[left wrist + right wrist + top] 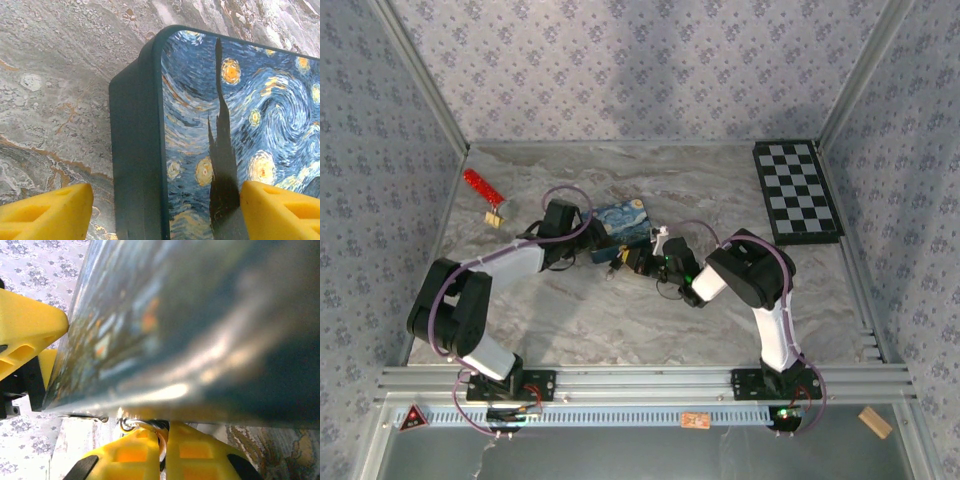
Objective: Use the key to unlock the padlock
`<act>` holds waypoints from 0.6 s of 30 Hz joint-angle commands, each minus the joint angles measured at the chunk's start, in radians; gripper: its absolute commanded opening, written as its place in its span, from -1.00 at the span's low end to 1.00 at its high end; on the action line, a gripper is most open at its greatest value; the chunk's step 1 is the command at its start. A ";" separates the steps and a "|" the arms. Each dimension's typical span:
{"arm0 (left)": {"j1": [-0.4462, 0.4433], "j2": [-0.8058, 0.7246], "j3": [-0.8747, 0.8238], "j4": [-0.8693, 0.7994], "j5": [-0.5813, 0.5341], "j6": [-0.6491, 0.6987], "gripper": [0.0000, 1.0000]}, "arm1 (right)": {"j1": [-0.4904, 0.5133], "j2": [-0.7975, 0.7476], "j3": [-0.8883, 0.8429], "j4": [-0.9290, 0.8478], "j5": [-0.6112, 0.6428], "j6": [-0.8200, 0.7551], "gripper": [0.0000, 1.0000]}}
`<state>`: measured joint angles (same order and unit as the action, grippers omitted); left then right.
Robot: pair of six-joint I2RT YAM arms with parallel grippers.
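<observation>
Straddling one painted box [240, 110] edge, two left fingers [45, 212]

Box [623, 225]: deep blue, swirled with paler blue strokes and yellow-orange orbs, one black spire, dark teal sides. Table [620, 320]: grey marble, tan veins. Board [797, 190]: black-and-white checks. Walls [620, 60]: lilac floral print. Strip [478, 183]: red. Left pincer [165, 212] fingers [47, 212]: yellow.
</observation>
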<state>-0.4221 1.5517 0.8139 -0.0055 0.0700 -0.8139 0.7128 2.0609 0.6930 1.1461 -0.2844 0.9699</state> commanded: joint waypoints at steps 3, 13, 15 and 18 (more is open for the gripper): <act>-0.019 0.002 -0.045 -0.105 -0.042 -0.011 0.52 | -0.017 -0.025 -0.021 0.090 0.011 0.077 -0.89; -0.024 -0.013 -0.065 -0.096 -0.069 -0.051 0.52 | -0.018 -0.075 -0.053 0.100 0.094 0.178 -1.00; -0.027 -0.013 -0.062 -0.094 -0.068 -0.061 0.52 | -0.019 -0.080 -0.066 0.104 0.124 0.210 -1.00; -0.042 -0.009 -0.055 -0.088 -0.068 -0.075 0.51 | -0.019 -0.079 -0.070 0.152 0.135 0.220 -1.00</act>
<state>-0.4458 1.5314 0.7860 0.0154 0.0257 -0.8768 0.7059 2.0159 0.6262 1.1950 -0.2138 1.1431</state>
